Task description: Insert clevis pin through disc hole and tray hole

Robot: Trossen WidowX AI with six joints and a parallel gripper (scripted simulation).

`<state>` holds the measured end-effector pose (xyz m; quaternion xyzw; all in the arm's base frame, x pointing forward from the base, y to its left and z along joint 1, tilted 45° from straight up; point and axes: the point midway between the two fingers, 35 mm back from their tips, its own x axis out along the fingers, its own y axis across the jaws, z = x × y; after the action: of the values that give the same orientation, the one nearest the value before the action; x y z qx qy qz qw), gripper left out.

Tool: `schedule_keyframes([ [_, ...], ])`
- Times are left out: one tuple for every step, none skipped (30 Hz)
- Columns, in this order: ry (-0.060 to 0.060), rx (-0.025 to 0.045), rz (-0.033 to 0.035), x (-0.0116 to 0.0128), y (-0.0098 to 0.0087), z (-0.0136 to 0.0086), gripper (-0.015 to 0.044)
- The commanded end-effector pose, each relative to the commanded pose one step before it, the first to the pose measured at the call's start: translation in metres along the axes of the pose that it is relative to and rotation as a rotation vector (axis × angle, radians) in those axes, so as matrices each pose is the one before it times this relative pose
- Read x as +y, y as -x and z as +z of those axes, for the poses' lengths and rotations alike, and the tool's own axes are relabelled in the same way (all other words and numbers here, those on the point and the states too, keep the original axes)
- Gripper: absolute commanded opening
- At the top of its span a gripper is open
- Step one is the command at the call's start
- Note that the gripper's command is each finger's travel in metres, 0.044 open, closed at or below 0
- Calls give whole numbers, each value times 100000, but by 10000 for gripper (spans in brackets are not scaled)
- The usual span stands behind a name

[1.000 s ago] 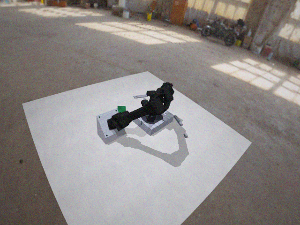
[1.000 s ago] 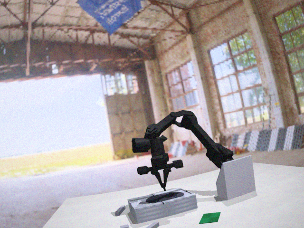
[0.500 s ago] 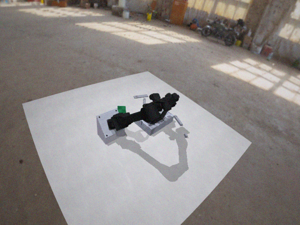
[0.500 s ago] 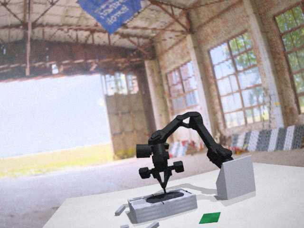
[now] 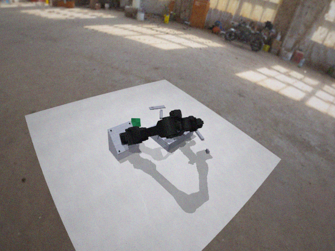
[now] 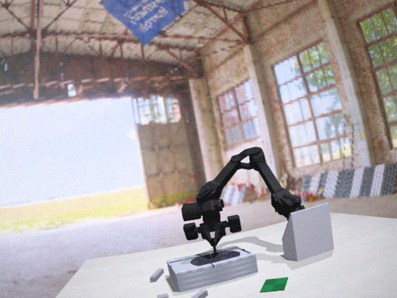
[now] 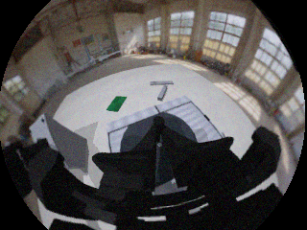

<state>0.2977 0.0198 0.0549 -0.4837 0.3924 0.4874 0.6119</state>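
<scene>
Exterior view shows the gripper (image 6: 214,244) (image 7: 157,126) pointing down above the rimmed steel tray (image 5: 169,147) (image 6: 218,273) (image 7: 134,122), and its fingers are narrow, closed upon the dark clevis pin (image 6: 214,249). The pin goes downward from the fingertips, nearly upright, and its lower end is at the aluminium disc (image 6: 229,254) (image 7: 136,136), near the middle of it. The disc is lying inside the tray (it looks quite dark here). Whether the pin has entered the hole, I cannot tell, and its head I also cannot distinguish. The pin is not released. Outside the tray, a green patch (image 5: 135,122) (image 6: 274,284) (image 7: 116,103) lies apart from it, and several grey pieces (image 5: 199,134) (image 6: 156,275) (image 7: 162,92) lie around it. The wedge-shaped block (image 5: 116,136) (image 6: 311,231) (image 7: 69,143) stands apart from the tray, toward the robot's mounting side
</scene>
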Motion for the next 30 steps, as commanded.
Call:
schedule_keyframes([
  [773,-8962,-262,22,-34,-242,0],
  [53,-1853,-96,-5,14,-65,0],
  [41,-1451,-112,-6,17,-51,0],
  [25,-913,-87,-5,13,-32,0],
  [9,-312,-33,-2,5,-11,0],
  [0,0,0,0,0,0,0],
  [0,0,0,0,0,0,0],
  [0,0,0,0,0,0,0],
  [-764,1791,206,-2,83,-139,0],
  [205,-452,-42,-72,216,-80,0],
  [307,-681,-82,-105,327,-118,0],
  [204,-455,-67,-68,220,-77,0],
  [68,-152,-25,-22,74,-25,0],
  [0,0,0,0,0,0,0],
  [0,0,0,0,0,0,0],
  [0,0,1,10,-20,-14,0],
  [0,1,1,13,-36,-38,0],
  [0,2,1,11,-40,-54,0],
  [0,4,1,8,-45,-73,0],
  [1,5,2,5,-52,-95,0],
  [1,6,2,2,-58,-118,0],
  [1,8,2,-2,-63,-141,0],
  [1,8,2,-6,-63,-152,0],
  [1,8,1,-7,-58,-146,0],
  [1,7,1,-6,-57,-146,0],
  [1,7,1,-5,-57,-146,0],
  [1,6,1,-4,-57,-146,0],
  [1,4,0,-8,-48,-114,0],
  [0,2,0,-5,-29,-69,0],
  [0,0,0,-10,-17,-12,0],
])
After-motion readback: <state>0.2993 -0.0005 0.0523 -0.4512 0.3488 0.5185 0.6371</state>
